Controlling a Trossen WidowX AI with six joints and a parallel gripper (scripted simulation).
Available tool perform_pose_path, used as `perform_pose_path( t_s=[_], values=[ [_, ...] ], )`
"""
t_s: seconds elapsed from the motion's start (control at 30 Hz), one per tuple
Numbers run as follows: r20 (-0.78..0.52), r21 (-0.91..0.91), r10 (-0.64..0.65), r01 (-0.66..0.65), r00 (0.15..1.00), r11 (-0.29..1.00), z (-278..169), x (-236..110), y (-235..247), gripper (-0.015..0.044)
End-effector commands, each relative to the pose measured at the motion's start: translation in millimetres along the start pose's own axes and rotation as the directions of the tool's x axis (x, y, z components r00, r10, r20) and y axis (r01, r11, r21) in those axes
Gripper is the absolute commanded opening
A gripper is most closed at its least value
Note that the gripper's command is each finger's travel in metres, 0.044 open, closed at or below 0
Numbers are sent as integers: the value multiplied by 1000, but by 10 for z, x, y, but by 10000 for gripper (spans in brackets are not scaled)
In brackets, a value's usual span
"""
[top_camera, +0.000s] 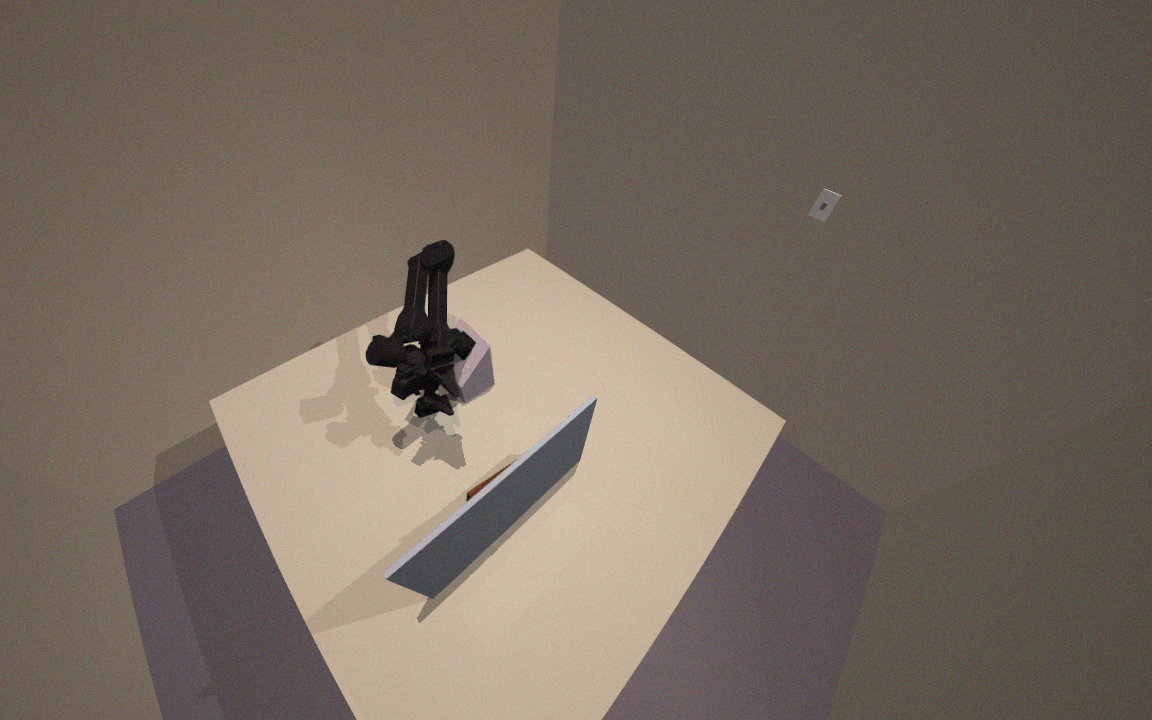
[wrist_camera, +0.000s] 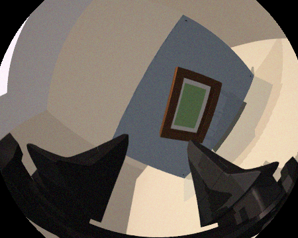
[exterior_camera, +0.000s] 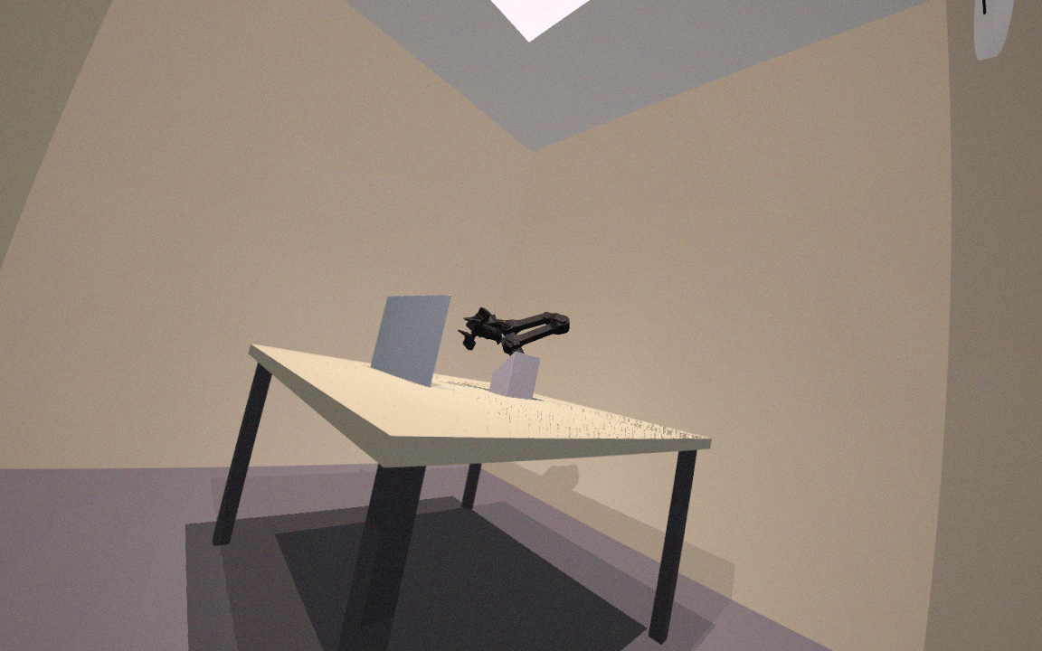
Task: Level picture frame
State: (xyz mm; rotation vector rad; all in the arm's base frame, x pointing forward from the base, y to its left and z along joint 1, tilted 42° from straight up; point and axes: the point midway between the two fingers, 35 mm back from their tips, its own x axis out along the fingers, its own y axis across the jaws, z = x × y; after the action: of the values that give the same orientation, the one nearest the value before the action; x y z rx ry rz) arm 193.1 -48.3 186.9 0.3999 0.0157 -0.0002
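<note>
A brown picture frame (wrist_camera: 191, 105) with a white mat and a green picture hangs on a grey-blue wall panel (wrist_camera: 153, 106) (top_camera: 508, 501) (exterior_camera: 412, 335) that stands upright on the table. In the top view only a sliver of the frame's top edge (top_camera: 490, 483) shows behind the panel. In the exterior view the frame is hidden behind the panel. My gripper (wrist_camera: 159, 142) (top_camera: 433, 404) (exterior_camera: 468, 332) is open and empty. It hovers some way in front of the frame, well apart from it. The screw and the notched strip are hidden.
The arm stands on a pale block (top_camera: 477, 367) (exterior_camera: 516, 376) on the beige table (top_camera: 652, 501) (exterior_camera: 459, 420). The table edges drop off on all sides. A light switch (top_camera: 823, 205) is on the room's wall.
</note>
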Motion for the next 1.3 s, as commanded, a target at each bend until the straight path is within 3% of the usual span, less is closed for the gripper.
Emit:
perform_pose_path(
  t_s=[0.0,0.57,1.27],
  values=[
    [-2,-6,3,-3,1000,1000,-4,-1,4,260],
    [0,4,0,0,1000,1000,12,24,-15,260],
    [0,124,4,-4,1000,992,-55,681,-366,260]
  ],
)
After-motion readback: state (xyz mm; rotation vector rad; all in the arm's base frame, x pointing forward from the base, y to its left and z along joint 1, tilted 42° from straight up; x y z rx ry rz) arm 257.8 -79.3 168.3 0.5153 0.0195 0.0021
